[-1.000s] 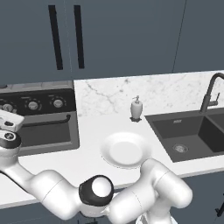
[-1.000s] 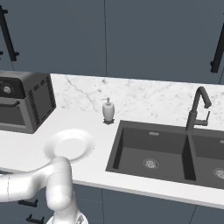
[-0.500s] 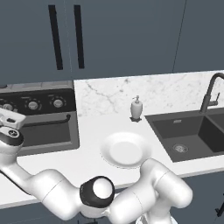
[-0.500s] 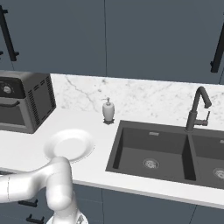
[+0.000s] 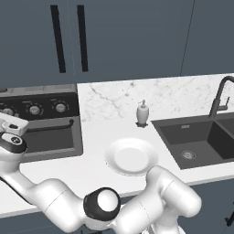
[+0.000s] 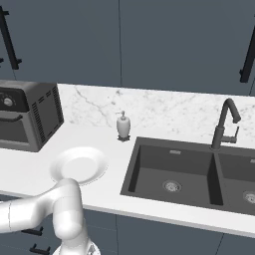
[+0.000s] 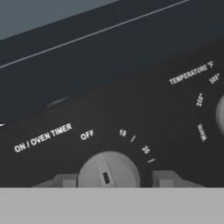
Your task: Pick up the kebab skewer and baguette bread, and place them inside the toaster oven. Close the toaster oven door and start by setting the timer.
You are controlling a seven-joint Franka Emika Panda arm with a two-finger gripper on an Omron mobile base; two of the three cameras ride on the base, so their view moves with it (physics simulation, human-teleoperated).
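Against the oven [image 5: 41, 128] panel, the open tool [image 7: 109, 180] straddles the timer knob [image 7: 108, 171]; pinch squarely, then twist toward the minute marks.

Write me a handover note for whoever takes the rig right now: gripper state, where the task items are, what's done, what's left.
Gripper: fingers straddle the timer knob on the toaster oven; whether they are clamped on it, I cannot tell.
Toaster oven door: shut.
Kebab skewer and baguette bread: not on the plate or the counter; presumably inside the oven, though the glass hides that.
Done: door closed, hand at the timer.
Left: turn the knob; its mark sits between OFF and 10, so confirm the timer is actually set.
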